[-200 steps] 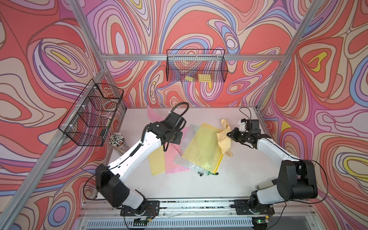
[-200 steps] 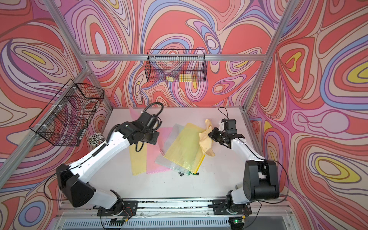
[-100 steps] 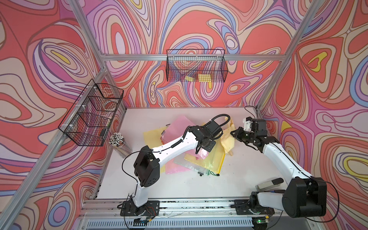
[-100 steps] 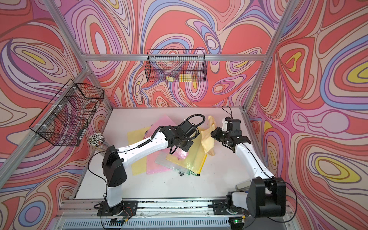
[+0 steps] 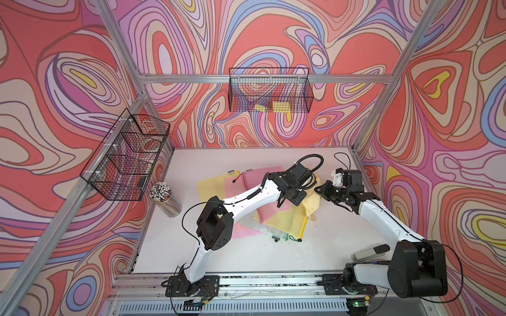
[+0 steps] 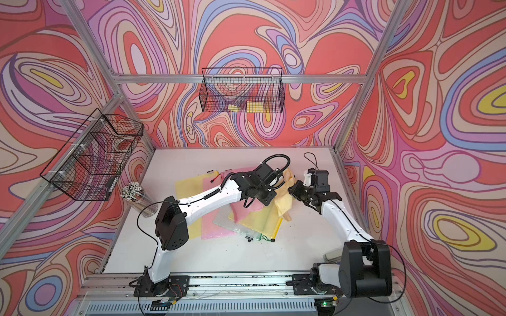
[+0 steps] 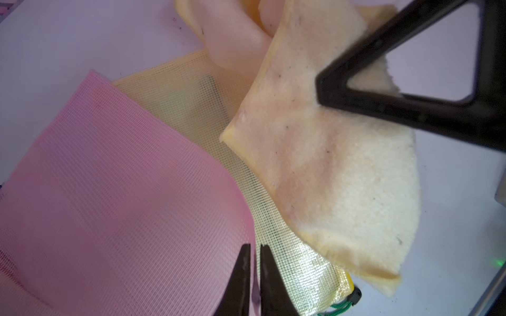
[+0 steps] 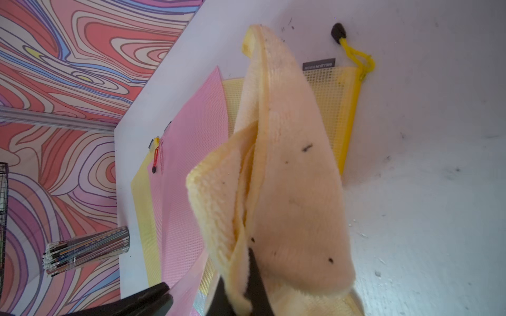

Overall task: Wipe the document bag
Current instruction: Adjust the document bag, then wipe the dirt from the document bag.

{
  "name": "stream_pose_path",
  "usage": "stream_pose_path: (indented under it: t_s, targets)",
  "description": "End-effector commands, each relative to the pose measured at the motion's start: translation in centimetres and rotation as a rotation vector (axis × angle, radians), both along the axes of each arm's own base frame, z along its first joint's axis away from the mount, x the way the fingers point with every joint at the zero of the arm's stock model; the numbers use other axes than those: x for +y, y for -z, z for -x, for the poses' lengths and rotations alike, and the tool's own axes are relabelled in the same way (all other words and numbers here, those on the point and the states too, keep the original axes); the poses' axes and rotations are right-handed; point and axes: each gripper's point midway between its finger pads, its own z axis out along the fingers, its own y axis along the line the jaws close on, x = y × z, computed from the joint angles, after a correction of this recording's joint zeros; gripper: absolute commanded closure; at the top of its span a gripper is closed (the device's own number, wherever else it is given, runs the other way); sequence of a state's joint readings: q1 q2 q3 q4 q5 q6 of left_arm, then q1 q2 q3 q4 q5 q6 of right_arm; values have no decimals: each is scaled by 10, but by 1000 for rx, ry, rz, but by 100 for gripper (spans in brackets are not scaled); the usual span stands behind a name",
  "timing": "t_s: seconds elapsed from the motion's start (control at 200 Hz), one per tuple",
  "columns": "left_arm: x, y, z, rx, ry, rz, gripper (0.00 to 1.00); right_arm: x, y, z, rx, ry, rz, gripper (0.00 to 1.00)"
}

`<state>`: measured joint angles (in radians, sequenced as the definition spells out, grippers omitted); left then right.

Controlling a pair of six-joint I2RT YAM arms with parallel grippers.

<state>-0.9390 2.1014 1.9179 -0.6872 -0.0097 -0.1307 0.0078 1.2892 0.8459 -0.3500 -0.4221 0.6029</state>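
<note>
Several mesh document bags lie overlapped mid-table. My left gripper (image 7: 255, 246) (image 5: 283, 202) (image 6: 247, 203) has its jaws almost together, with the edge of a pink document bag (image 7: 123, 191) (image 5: 269, 212) (image 6: 243, 212) in the narrow slit between them. That pink bag lies curled over a yellow document bag (image 7: 191, 95) (image 5: 290, 224) (image 6: 264, 221) (image 8: 334, 109). My right gripper (image 8: 243, 276) (image 5: 320, 188) (image 6: 294, 188) is shut on a speckled pale yellow cloth (image 8: 295, 191) (image 7: 328, 177) (image 5: 312, 203) (image 6: 283, 203). The cloth hangs from it and drapes onto the yellow bag's right edge.
Another pink bag (image 5: 260, 175) and a yellow one (image 5: 210, 188) lie to the left, a clear one (image 5: 262, 228) in front. A pencil cup (image 5: 167, 199) stands at the left. Wire baskets hang on the left wall (image 5: 126, 156) and back wall (image 5: 269, 93). A grey stapler-like object (image 5: 369, 251) sits front right.
My left arm has swung right across the table, bringing the pink bag over the yellow one, close to the cloth. My right gripper has stayed almost in place with the cloth.
</note>
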Motion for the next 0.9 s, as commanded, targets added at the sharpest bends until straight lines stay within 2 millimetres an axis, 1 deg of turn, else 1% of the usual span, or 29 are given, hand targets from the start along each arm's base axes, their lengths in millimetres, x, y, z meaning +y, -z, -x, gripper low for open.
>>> stream_pose_path:
  t_s: [0.0, 0.045, 0.12, 0.185, 0.255, 0.3, 0.31, 0.346, 0.386, 0.411, 0.436, 0.506, 0.591, 0.651, 0.731, 0.776, 0.801, 0.811, 0.826, 0.891]
  targets:
    - [-24, -6, -2, 6, 57, 93, 84, -19, -29, 2, -53, 63, 109, 100]
    - [-29, -5, 2, 27, 68, 119, 82, -24, -35, 3, -61, 73, 138, 100]
    - [-31, -4, 6, 59, 62, 151, 78, -24, -42, 2, -73, 70, 147, 100]
    - [-27, -7, 8, 60, 30, 189, 67, -17, -47, 1, -82, 36, 120, 100]
    - [-14, -17, 7, 47, -17, 246, 54, -6, -49, -4, -98, -2, 76, 100]
    - [0, -24, 3, 34, -66, 286, 46, 4, -49, -9, -102, -27, 57, 100]
    - [5, -23, 3, 38, -79, 292, 45, 6, -49, -10, -104, -34, 56, 100]
    - [20, -28, -3, 36, -131, 329, 41, 16, -48, -13, -107, -58, 57, 100]
    - [42, -29, -9, 55, -196, 359, 41, 28, -48, -18, -112, -85, 72, 100]
    - [59, -24, -10, 85, -243, 367, 41, 36, -49, -21, -117, -104, 82, 100]
    - [70, -27, -17, 90, -282, 407, 41, 44, -48, -25, -119, -124, 90, 100]
    - [114, -14, -24, 134, -405, 442, 41, 66, -44, -36, -121, -178, 96, 100]
    - [161, 7, -24, 156, -530, 440, 41, 89, -24, -50, -85, -239, 91, 100]
    - [185, 22, -21, 188, -596, 414, 42, 104, -7, -59, -61, -277, 85, 100]
    - [204, 38, -13, 224, -646, 406, 43, 121, 15, -67, -33, -320, 92, 100]
    - [212, 48, -10, 240, -667, 410, 43, 125, 30, -69, -4, -333, 96, 100]
    - [216, 53, -9, 250, -675, 419, 44, 128, 31, -70, -4, -341, 90, 100]
    - [217, 55, -9, 254, -680, 421, 44, 128, 42, -71, 18, -344, 91, 100]
    - [219, 58, -9, 260, -685, 427, 44, 129, 49, -71, 30, -347, 89, 100]
    - [227, 72, -9, 291, -711, 452, 46, 131, 69, -70, 69, -354, 82, 100]
